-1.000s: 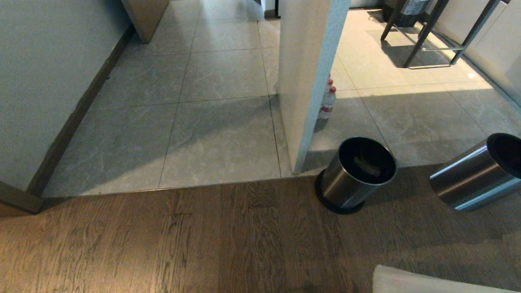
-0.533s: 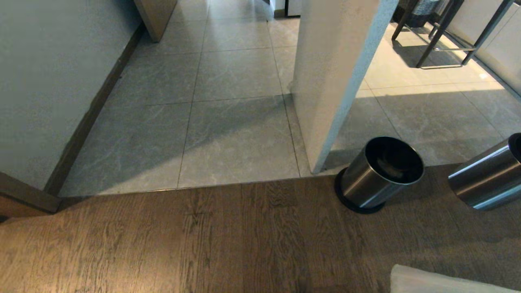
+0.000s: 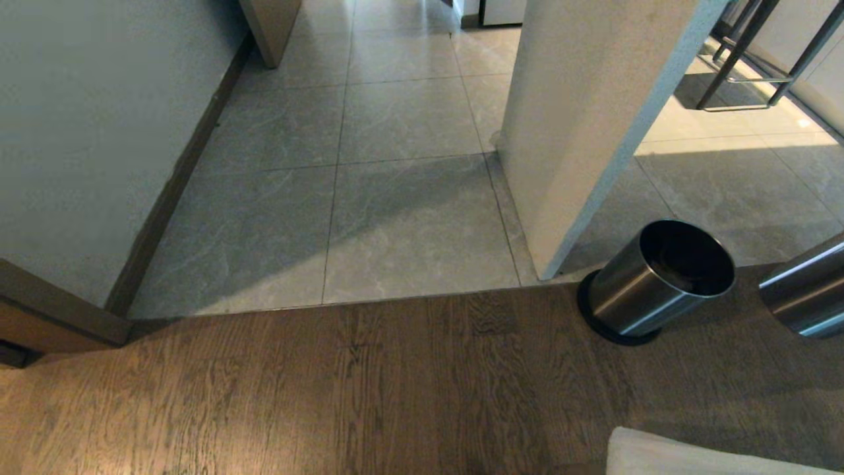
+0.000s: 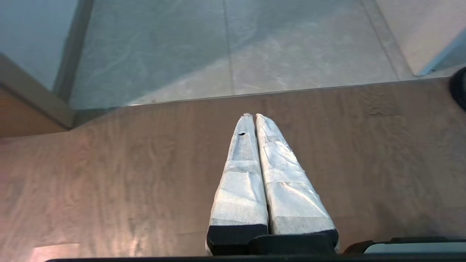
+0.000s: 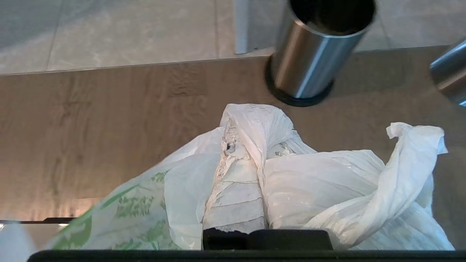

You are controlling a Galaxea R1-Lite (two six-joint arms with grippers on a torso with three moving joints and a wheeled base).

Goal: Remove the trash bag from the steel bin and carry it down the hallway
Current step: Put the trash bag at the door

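Right hand [image 5: 242, 145] clamped on the white trash bag [image 5: 327, 189], held above the wood floor [image 3: 330, 396] near the emptied steel bin [image 3: 659, 284] at the hallway [image 3: 395, 132] edge; left hand [image 4: 251, 120] pressed together, empty, over the same floor.

A larger bare steel cylinder [image 3: 806, 295] is standing on the wooden floor [image 3: 369, 389], to the right of the black-based steel bin.
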